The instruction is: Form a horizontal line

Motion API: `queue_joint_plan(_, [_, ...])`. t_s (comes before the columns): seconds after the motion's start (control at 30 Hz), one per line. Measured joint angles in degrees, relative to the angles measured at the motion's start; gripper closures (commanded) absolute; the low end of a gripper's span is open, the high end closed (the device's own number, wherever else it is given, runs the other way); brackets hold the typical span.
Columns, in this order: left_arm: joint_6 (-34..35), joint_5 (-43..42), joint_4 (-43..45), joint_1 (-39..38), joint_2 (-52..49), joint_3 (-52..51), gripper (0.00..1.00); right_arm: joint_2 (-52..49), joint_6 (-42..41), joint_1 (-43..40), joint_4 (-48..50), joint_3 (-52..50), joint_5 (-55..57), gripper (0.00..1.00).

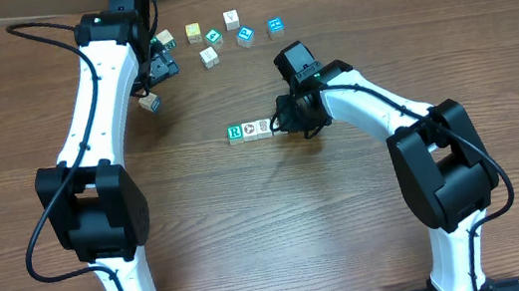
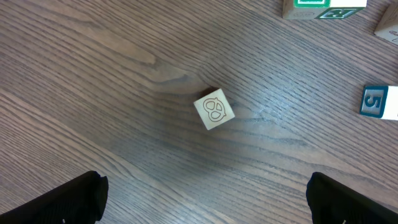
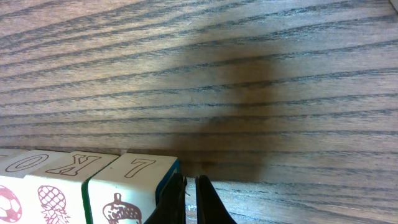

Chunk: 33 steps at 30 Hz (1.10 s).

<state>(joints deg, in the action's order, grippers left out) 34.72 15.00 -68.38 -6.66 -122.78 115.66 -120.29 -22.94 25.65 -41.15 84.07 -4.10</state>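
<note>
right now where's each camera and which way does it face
overhead: above the table, looking down on left arm, right arm and row of cubes
left wrist: looks down at a lone cube ahead of the open left gripper
right wrist: low, facing the row's end; shut right gripper beside it
shared: overhead and right wrist show the row

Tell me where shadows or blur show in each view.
Overhead: sharp, even light, a soft shadow beside the right gripper. Left wrist: a shadow patch around the cube marked 8. Right wrist: a broad dark shadow on the table; the acorn cube slightly blurred.
</note>
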Motion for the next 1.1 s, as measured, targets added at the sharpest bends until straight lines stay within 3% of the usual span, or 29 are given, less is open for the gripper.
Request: queue_joint_plan(1.1, [0.00, 0.00, 0.00, 0.00, 0.00, 0.00, 0.00, 0.00, 0.26, 0.70, 0.00, 0.00, 0.02, 0.96])
